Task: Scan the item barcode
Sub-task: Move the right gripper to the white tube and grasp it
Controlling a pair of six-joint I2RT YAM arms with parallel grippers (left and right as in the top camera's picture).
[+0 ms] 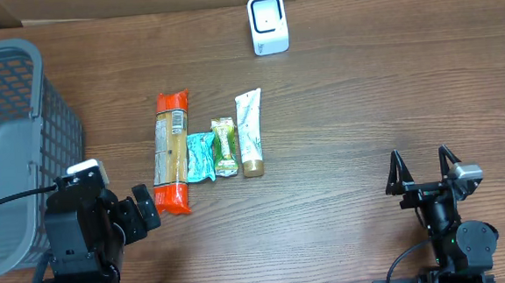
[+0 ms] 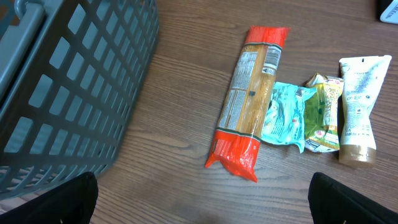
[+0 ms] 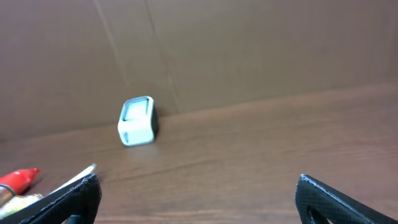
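Note:
Four items lie in a row mid-table: a long orange-ended pasta packet point(image 1: 171, 152) point(image 2: 250, 106), a teal packet point(image 1: 202, 156) point(image 2: 285, 114), a small green packet point(image 1: 225, 147) point(image 2: 323, 112) and a white tube point(image 1: 250, 132) point(image 2: 359, 106). The white barcode scanner point(image 1: 268, 24) point(image 3: 137, 121) stands upright at the far edge. My left gripper point(image 1: 148, 209) point(image 2: 202, 205) is open, just short of the pasta packet's near end, holding nothing. At the near right my right gripper point(image 1: 423, 168) point(image 3: 199, 199) is open and empty, facing the scanner from far off.
A grey mesh basket point(image 1: 58, 127) point(image 2: 81, 93) stands at the table's left side, close beside my left arm. A brown cardboard wall point(image 3: 249, 50) runs behind the scanner. Bare wood lies between the row of items and my right gripper.

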